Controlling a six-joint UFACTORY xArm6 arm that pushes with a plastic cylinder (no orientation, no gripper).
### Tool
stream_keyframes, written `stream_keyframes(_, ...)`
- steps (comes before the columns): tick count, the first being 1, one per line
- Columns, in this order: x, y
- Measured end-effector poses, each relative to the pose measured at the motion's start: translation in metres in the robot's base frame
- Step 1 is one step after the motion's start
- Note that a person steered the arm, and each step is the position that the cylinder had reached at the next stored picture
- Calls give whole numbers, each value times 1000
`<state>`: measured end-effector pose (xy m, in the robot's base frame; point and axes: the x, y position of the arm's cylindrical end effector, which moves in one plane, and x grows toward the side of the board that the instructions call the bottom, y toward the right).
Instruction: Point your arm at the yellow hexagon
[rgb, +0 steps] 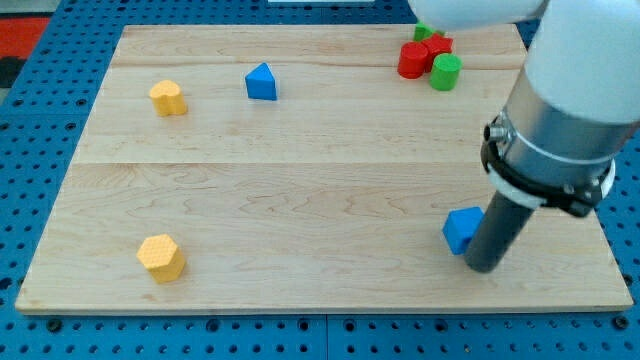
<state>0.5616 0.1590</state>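
Wooden board (300, 190) on blue pegboard carries all blocks. Rod's tip (482, 268) holds nothing and rests beside the blue cube (461, 229) at the view's lower right. Yellow hexagon (161, 257) lies lower left, well apart; it looks light, rigid and likely to slide freely. Approach a flat side.

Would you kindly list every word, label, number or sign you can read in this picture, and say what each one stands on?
None: no text, number or sign shows anywhere.
The board, the yellow blocks, the blue blocks, the red blocks and the green blocks are all unmarked.
The arm carries no label; my tip rests beside the lower blue block.
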Motion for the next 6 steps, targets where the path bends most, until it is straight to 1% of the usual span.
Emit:
stream_keyframes(1, 18, -4)
stream_keyframes(2, 57, -72)
stream_keyframes(3, 55, -164)
stream_keyframes(4, 54, -275)
stream_keyframes(5, 32, -335)
stream_keyframes(6, -5, -338)
